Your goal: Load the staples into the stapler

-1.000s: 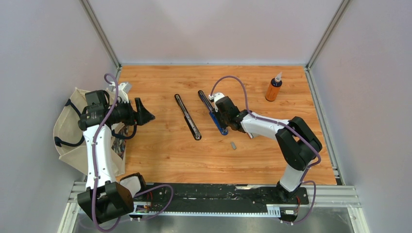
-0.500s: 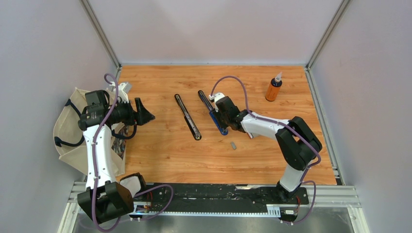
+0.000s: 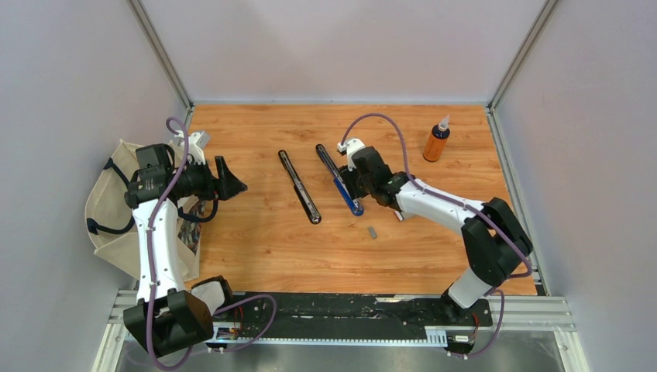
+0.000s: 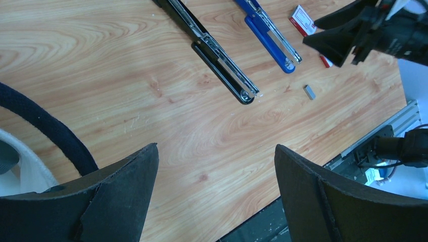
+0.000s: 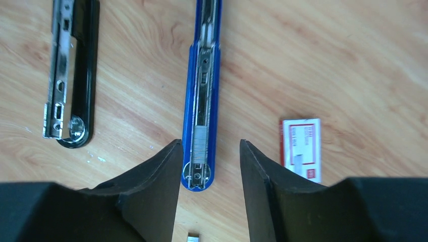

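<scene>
At the left, the left arm stands bent by a cream cloth bag (image 3: 104, 213), its left gripper (image 4: 216, 148) pointing inward with the fingers spread wide and empty. A long black stapler (image 3: 299, 186) and a blue stapler (image 3: 335, 177) lie opened flat, side by side. The outstretched right gripper (image 5: 211, 151) hangs low over the near end of the blue one, fingers parted and holding nothing. A small silvery-grey staple strip (image 3: 372, 231) lies loose nearby. The tiny white box with red-pink label (image 5: 301, 149) sits just to the right.

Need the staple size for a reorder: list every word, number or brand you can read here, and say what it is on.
No text can be read for certain.
Staple box: red and white label with print, too small and blurred to read.
Orange bottle: no legible label.
Blue stapler and black stapler: no markings visible.
</scene>
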